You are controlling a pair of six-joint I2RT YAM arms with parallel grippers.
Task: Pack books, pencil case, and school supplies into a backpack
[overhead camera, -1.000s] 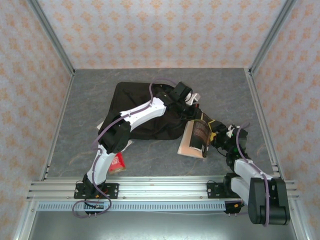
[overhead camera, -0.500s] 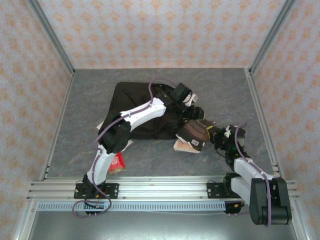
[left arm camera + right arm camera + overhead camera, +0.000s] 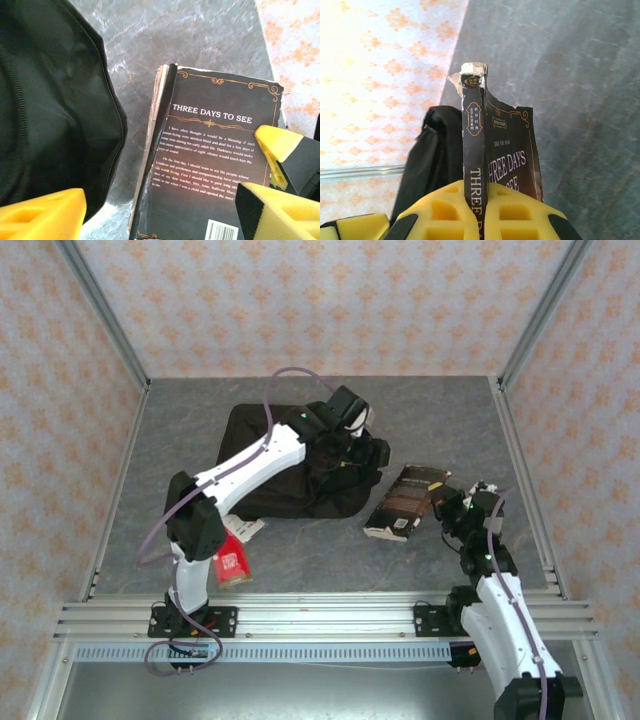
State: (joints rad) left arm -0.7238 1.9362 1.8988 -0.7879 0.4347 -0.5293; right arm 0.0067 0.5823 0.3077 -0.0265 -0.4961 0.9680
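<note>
Black book [image 3: 405, 502] sits right of the bench's [image 3: 200, 410] middle, just beside the backpack [image 3: 265, 455], its spine pinched by the right jaws, while the left jaws stand spread at the backpack's right edge, the left arm hiding part of it.

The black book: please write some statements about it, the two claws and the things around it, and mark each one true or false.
1. The black book is inside the backpack. False: it is outside, beside the backpack.
2. The right claw is shut on the black book. True.
3. The left claw is shut on a strap. False: it is open and holds nothing.
4. The book's cover reads THREE DAYS TO SEE. True.
5. The red packet lies on the backpack. False: it lies on the table, near the left arm's base.
</note>
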